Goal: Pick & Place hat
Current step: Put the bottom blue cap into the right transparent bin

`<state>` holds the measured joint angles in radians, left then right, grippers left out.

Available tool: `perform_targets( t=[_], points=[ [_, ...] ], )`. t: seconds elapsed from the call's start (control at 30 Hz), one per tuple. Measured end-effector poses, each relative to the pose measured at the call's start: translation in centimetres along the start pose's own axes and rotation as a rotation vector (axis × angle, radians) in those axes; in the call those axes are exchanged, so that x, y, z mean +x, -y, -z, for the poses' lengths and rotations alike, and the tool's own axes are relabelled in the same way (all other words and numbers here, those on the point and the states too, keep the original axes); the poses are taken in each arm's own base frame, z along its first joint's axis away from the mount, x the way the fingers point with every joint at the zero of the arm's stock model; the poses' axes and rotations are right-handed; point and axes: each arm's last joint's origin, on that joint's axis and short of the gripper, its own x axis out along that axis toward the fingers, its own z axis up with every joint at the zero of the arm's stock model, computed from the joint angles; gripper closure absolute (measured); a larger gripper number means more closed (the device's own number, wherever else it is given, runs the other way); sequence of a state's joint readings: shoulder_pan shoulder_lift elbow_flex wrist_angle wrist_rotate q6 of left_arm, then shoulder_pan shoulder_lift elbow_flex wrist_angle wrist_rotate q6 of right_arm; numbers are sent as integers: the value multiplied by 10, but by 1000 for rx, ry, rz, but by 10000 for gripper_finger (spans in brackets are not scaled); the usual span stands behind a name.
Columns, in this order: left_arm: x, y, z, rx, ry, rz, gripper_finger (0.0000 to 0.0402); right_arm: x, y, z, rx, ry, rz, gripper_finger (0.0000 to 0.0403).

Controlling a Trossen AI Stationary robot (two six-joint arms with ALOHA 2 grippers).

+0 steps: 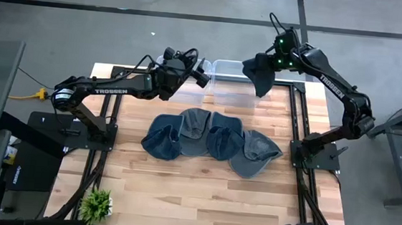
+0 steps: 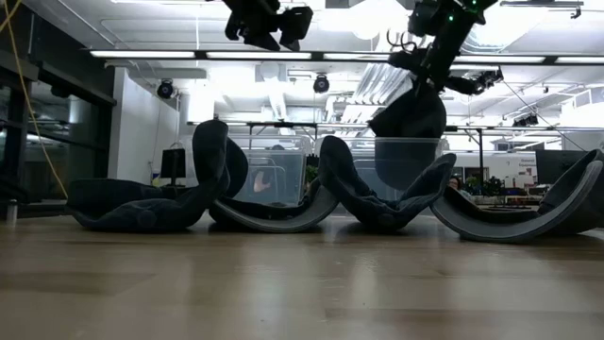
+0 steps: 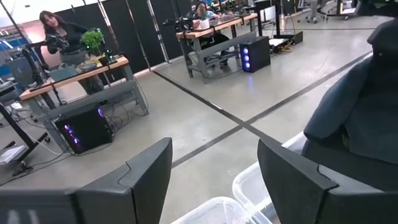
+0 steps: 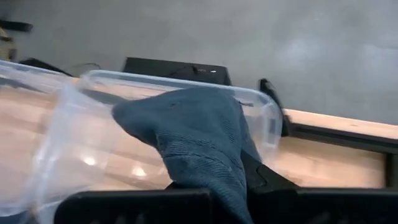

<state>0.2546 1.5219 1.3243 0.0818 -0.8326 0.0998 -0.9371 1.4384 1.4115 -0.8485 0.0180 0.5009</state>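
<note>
My right gripper (image 1: pixel 268 60) is shut on a dark blue-grey hat (image 1: pixel 260 77). The hat hangs over the right clear bin (image 1: pixel 232 82) at the table's far edge, and in the low view its lower end (image 2: pixel 408 127) is well below the bin's rim (image 2: pixel 406 142). Several more hats (image 1: pixel 213 139) lie in a row mid-table, resting on their brims and crowns. My left gripper (image 1: pixel 198 73) is open and level above the left clear bin (image 1: pixel 188 90), with nothing between its fingers (image 3: pixel 143 180). My right gripper pinches a bunched fold of the hat's cloth (image 4: pixel 214 177) between its two fingers, which slant down from above. Which part of the hat this is, the cloth itself hides. The hat hangs slack below the fingers, clear of the table, over the clear bin (image 4: pixel 93 143).
The two clear bins stand side by side at the far edge. A small green plant (image 1: pixel 97 203) sits at the near left corner. Bare wood lies in front of the hats, toward the near edge. Beyond the table the left wrist view shows desks and a person (image 3: pixel 59 31).
</note>
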Motion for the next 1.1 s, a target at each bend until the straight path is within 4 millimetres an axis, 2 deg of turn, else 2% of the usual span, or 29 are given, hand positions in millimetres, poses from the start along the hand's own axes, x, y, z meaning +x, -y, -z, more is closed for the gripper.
perform_targets(
  t=[0.47, 0.77, 0.9, 1.1],
  points=[
    [0, 0, 3, 19, -22, -16, 168, 1, 11, -3, -17, 21, 94, 400],
    [0, 0, 3, 5, -24, -25, 168, 2, -7, 7, -40, -14, 27, 399],
    [0, 0, 3, -1, -26, -25, 168, 8, -9, 13, -52, 1, 51, 400],
    [0, 0, 6, 17, -45, -23, 168, 29, 6, 20, -26, -5, 75, 400]
  ],
)
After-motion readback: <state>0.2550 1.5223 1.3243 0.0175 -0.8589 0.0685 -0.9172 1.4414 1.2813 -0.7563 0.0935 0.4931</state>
